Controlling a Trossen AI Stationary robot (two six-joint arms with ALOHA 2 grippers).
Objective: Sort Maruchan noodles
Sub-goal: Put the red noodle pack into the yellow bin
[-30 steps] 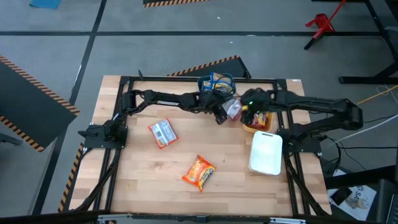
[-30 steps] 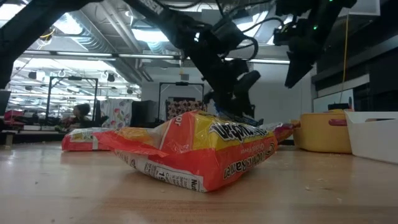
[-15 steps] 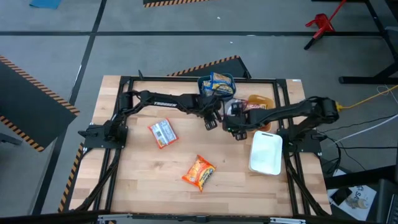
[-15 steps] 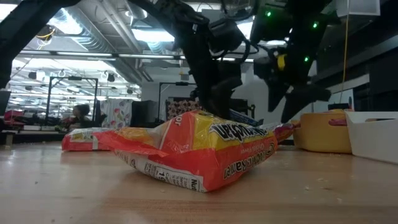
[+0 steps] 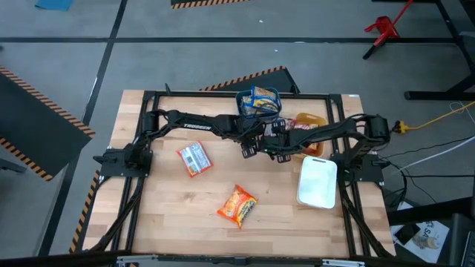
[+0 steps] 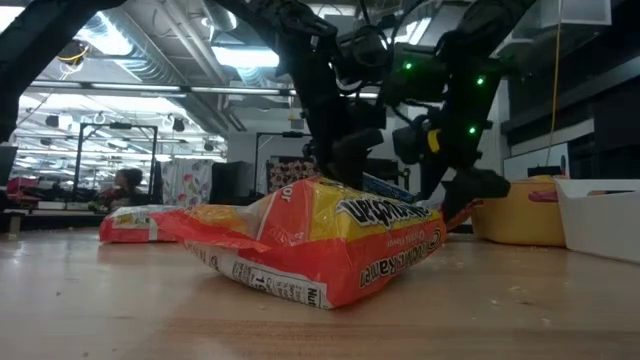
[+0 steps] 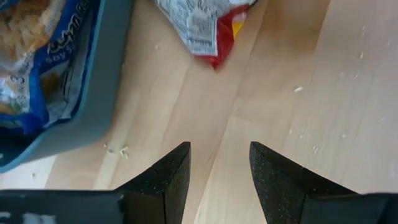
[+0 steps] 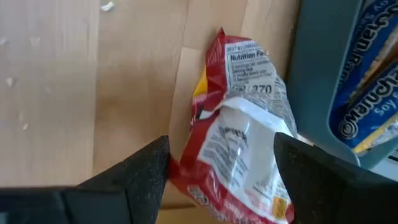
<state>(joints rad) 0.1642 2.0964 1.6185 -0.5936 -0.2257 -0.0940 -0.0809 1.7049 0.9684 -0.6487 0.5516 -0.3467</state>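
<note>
Both arms on my feed are matte black, slim jointed links on black tube frames. Left arm point(image 5: 197, 123) has white lettering along its forearm link. Right arm point(image 5: 338, 132) shows green LEDs at the wrist in the low view, plus a yellow patch. Left gripper point(image 7: 214, 171) and right gripper point(image 8: 221, 165): dark, finely textured fingers with tapered tips. Black cables loop off the wrists.

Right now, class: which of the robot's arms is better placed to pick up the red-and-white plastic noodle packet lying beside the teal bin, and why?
Probably the right. The right gripper is open with the red-and-white plastic noodle packet between its fingers, beside the teal bin. The left gripper, also open, has only bare wooden table between its fingers.
</note>
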